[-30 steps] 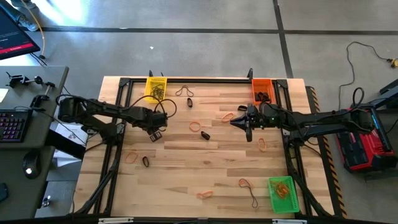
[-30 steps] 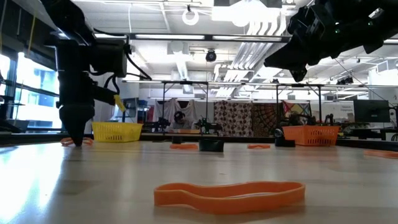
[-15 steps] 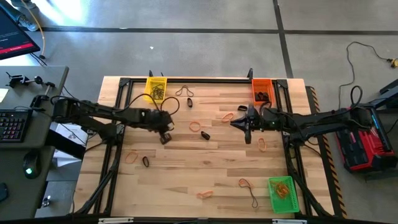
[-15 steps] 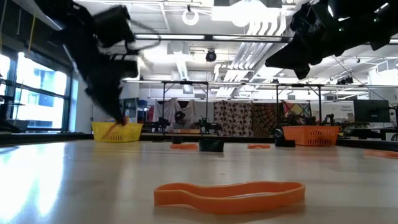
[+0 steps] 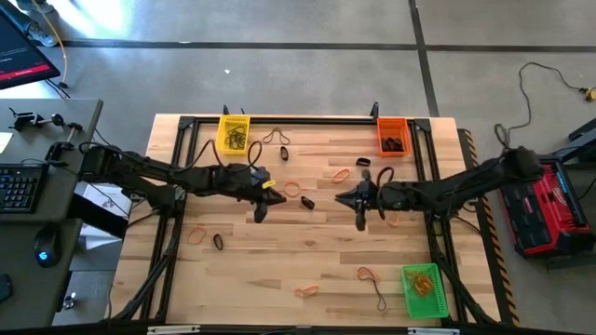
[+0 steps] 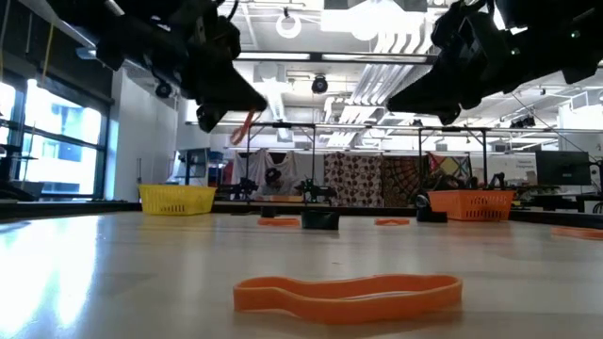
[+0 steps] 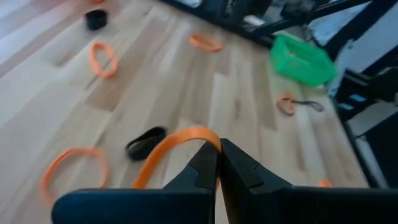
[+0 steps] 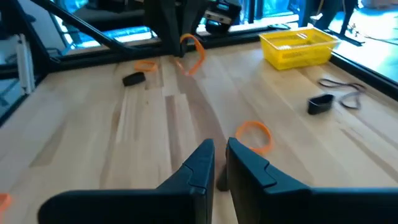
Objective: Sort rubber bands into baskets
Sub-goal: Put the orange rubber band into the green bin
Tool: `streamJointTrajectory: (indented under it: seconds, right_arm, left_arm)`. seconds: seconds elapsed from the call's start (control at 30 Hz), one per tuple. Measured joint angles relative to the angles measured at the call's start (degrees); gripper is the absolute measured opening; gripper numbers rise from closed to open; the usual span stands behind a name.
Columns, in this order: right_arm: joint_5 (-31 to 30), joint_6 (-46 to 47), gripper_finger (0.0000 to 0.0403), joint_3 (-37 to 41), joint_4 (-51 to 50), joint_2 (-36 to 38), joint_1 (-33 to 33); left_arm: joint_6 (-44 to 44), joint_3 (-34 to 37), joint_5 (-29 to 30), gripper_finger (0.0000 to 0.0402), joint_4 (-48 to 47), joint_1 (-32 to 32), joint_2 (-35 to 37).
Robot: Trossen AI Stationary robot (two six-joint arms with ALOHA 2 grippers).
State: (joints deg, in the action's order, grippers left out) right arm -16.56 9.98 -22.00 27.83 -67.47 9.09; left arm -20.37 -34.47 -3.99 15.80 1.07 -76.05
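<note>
Looking down, the pale plank surface (image 5: 279, 251) carries a yellow mesh basket (image 5: 233, 133) of dark bands, an orange basket (image 5: 393, 135) and a green basket (image 5: 422, 289). The low view shows the left pincer (image 6: 215, 115) aloft. Its wrist view shows it clamped on a thin orange rubber band (image 7: 171, 146). The right pincer (image 8: 216, 163) is nearly closed, empty.
</note>
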Motion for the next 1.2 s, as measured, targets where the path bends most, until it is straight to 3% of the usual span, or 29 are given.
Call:
streamJointTrajectory:
  seconds: [0.2,0.4,0.63,0.93,1.2]
  right_arm:
    - [0.0,-1.8,0.0041,0.0,17.1,-11.0,1.9]
    - [0.0,-3.4,0.01,-1.5,29.5,-21.0,2.4]
    - [0.0,-6.3,0.0151,-10.9,30.0,-29.5,2.2]
    - [0.0,-10.4,0.0153,-20.3,28.8,-34.8,0.8]
    - [4.1,-12.5,0.0153,-24.1,23.2,-35.0,-0.2]
  left_arm:
    - [-0.6,0.0,-1.6,0.0001,6.6,-2.2,-2.3]
    - [-1.6,0.0,-1.9,0.0001,11.1,-3.7,-3.1]
    - [-2.0,0.0,-1.9,0.0001,14.2,-5.0,-3.1]
    - [-2.0,0.0,-0.8,0.0001,14.8,-6.0,-3.1]
    - [-1.8,0.0,-0.8,0.0,16.2,-6.1,-3.1]
